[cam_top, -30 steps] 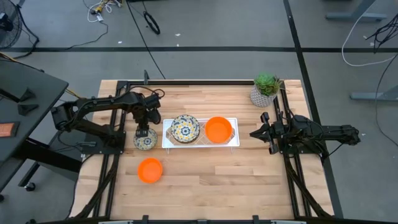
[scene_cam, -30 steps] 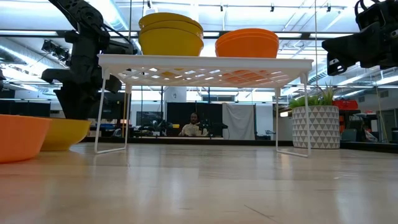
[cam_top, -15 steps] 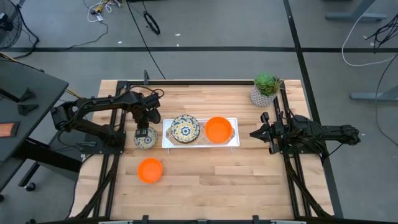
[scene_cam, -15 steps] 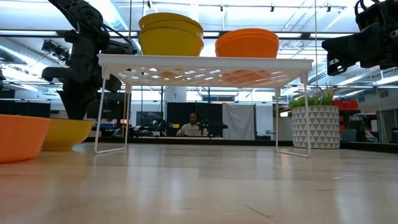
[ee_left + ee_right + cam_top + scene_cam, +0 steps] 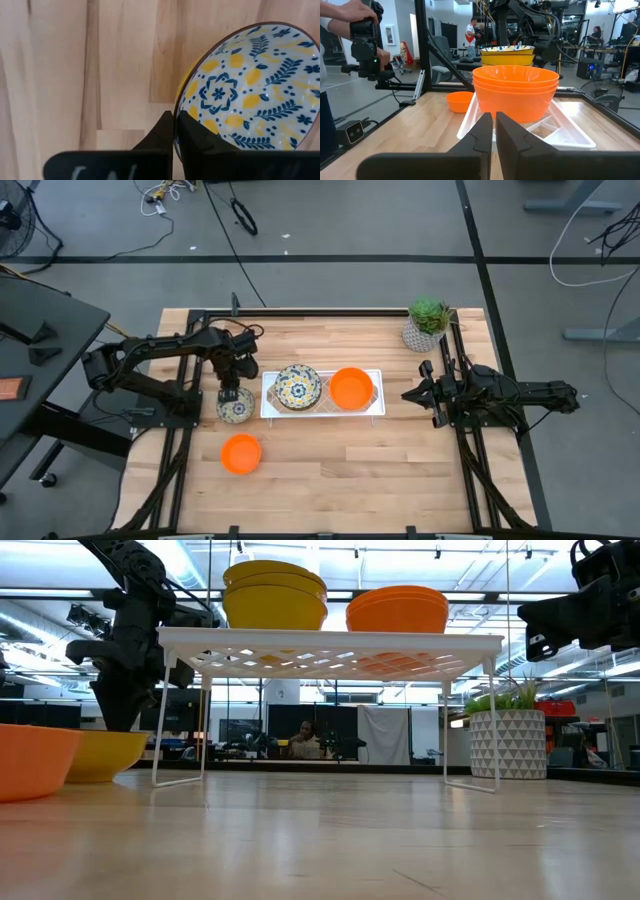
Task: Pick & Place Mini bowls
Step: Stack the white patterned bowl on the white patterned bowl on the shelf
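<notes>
A white mini bowl with blue-and-yellow flowers (image 5: 240, 85) sits on the table left of the white wire rack (image 5: 322, 413); in the low view its yellow outside (image 5: 100, 752) shows. My left gripper (image 5: 175, 122) is shut on it. A plain orange mini bowl (image 5: 241, 453) rests on the table nearer the front. On the rack stand a stack of patterned bowls (image 5: 297, 387) and a stack of orange bowls (image 5: 351, 388). My right gripper (image 5: 494, 120) hovers shut right of the rack, holding nothing. My left gripper pinches the patterned bowl's rim (image 5: 176, 107) on its far side, one finger (image 5: 160, 132) outside the wall and the other inside. The fingers come from above, pointing down. The bowl stands upright with its base on the table.
A potted green plant (image 5: 428, 323) stands at the far right corner of the table. Bare wood lies in front of the rack and to the right of the orange bowl. In the right wrist view a person (image 5: 340, 45) stands beyond the table's left side.
My left gripper has shut on the patterned bowl's rim. The bowl stays on the table.
</notes>
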`<state>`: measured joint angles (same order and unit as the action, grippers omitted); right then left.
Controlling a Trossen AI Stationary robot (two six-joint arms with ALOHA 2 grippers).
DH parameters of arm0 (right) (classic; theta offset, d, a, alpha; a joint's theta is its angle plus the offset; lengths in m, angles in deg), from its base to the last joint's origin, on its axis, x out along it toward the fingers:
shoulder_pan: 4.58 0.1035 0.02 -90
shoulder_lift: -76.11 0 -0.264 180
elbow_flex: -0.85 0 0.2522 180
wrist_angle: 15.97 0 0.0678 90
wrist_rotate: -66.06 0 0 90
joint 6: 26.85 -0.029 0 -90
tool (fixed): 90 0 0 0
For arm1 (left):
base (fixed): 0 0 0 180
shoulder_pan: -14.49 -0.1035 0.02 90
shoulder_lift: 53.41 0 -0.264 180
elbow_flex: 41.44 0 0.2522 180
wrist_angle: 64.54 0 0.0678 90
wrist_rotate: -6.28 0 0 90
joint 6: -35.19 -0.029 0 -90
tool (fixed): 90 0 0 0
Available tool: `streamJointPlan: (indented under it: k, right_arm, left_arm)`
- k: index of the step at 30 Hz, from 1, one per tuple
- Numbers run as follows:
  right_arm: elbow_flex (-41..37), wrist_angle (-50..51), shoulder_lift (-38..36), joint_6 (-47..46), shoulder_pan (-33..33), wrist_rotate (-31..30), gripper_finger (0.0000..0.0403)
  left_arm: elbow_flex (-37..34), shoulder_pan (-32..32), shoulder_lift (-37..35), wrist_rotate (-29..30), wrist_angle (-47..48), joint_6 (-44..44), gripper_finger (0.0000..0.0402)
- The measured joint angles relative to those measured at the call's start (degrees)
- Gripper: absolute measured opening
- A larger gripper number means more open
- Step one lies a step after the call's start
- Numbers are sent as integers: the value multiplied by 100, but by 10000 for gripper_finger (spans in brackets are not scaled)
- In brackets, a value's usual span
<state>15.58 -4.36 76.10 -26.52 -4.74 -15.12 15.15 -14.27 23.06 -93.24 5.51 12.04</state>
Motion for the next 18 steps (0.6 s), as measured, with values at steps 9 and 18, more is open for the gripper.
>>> streamJointPlan:
  k: [9, 18]
  right_arm:
    - [0, 0, 0, -1, 0, 0, 27]
    - [0, 0, 0, -1, 0, 0, 27]
  left_arm:
    - [412, -2, 0, 223, 628, -135, 6]
    - [909, -7, 2, 385, 1048, -166, 4]
